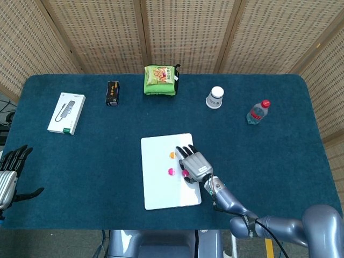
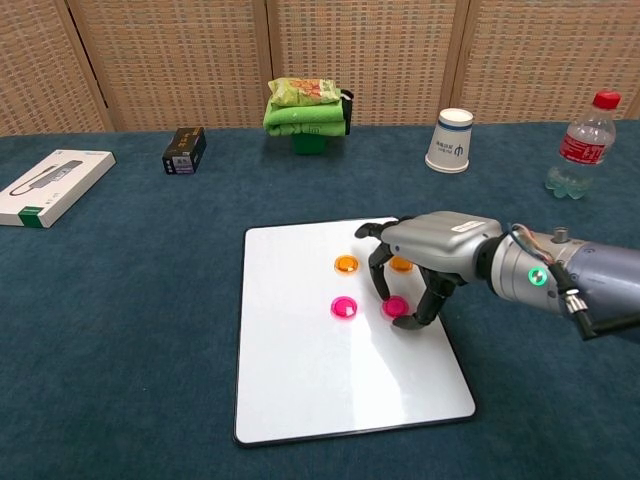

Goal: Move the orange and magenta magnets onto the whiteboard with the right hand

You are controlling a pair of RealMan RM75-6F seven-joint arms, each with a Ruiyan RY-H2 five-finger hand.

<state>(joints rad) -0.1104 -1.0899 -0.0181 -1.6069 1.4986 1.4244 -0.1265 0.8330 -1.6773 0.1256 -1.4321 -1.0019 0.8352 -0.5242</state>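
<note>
Four magnets lie on the whiteboard (image 2: pixel 300 380) — right hand (image 2: pixel 425 250) arches over the magenta magnet (image 2: pixel 395 306) at three o'clock, fingertips pinching it narrowly. Best release straight upward — no dragging sideways.

No text, label or number is clear enough to read
</note>
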